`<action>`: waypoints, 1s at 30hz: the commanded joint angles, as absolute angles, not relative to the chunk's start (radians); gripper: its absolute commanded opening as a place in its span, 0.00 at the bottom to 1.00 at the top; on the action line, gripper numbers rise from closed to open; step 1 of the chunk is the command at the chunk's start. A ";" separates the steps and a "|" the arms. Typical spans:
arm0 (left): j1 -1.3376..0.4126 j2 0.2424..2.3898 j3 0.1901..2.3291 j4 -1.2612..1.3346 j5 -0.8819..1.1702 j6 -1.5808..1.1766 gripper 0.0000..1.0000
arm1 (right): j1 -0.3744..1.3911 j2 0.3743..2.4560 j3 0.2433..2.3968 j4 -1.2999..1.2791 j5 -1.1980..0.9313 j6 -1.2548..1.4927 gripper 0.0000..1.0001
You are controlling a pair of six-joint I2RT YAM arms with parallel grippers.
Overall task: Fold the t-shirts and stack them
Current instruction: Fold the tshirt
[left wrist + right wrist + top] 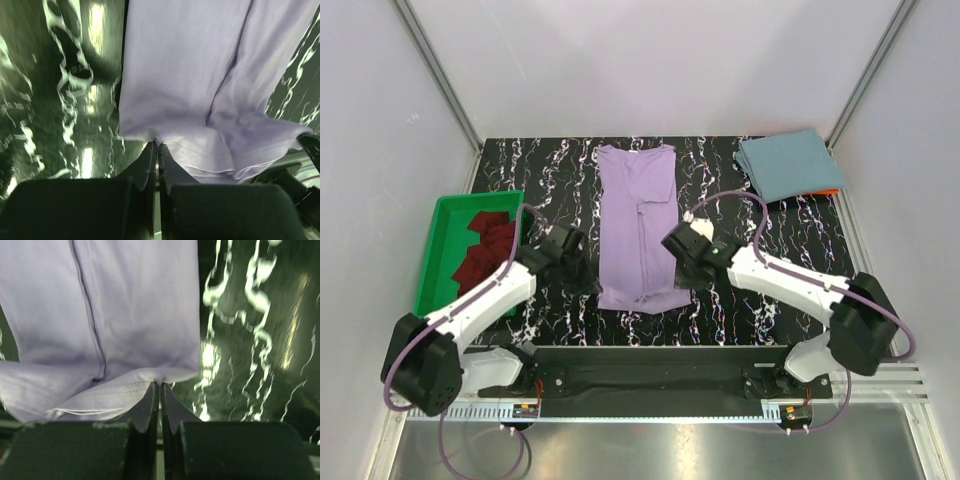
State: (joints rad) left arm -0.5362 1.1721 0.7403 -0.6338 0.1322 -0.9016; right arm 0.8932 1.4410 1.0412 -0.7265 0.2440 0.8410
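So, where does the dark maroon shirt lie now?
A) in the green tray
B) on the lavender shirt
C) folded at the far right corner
A: the maroon shirt lies crumpled in the green tray at the left; the teal shirt is the one folded at the far right corner.

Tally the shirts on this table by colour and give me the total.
Purple shirt: 1
Blue-green shirt: 1
Dark red shirt: 1
Total: 3
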 commanded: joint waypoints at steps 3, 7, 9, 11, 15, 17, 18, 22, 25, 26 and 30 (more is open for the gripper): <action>-0.422 1.305 0.906 -0.609 0.199 -0.747 0.00 | 0.770 1.552 1.205 -0.689 0.245 0.675 0.00; -0.353 1.422 1.032 -0.598 0.236 -0.689 0.00 | 0.694 1.620 1.342 -0.693 0.236 0.586 0.00; -0.324 1.471 1.125 -0.597 0.255 -0.670 0.00 | 0.651 1.673 1.420 -0.696 0.224 0.559 0.00; -0.304 1.552 1.196 -0.615 0.279 -0.649 0.00 | 0.624 1.721 1.480 -0.713 0.216 0.520 0.00; -0.258 1.676 1.344 -0.620 0.293 -0.615 0.00 | 0.560 1.847 1.626 -0.704 0.161 0.477 0.00; -0.249 1.742 1.408 -0.612 0.298 -0.600 0.00 | 0.529 1.891 1.669 -0.689 0.140 0.460 0.00; -0.239 1.767 1.432 -0.611 0.307 -0.594 0.00 | 0.519 1.940 1.692 -0.690 0.109 0.456 0.00; -0.218 1.934 1.551 -0.634 0.347 -0.565 0.00 | 0.494 2.054 1.828 -0.713 0.078 0.436 0.00; -0.193 2.015 1.620 -0.629 0.379 -0.555 0.00 | 0.471 2.117 1.877 -0.706 0.060 0.433 0.00; -0.189 2.029 1.632 -0.630 0.379 -0.555 0.00 | 0.466 2.131 1.888 -0.706 0.057 0.434 0.00; -0.158 2.075 1.669 -0.608 0.388 -0.560 0.00 | 0.436 2.207 1.934 -0.709 0.026 0.437 0.00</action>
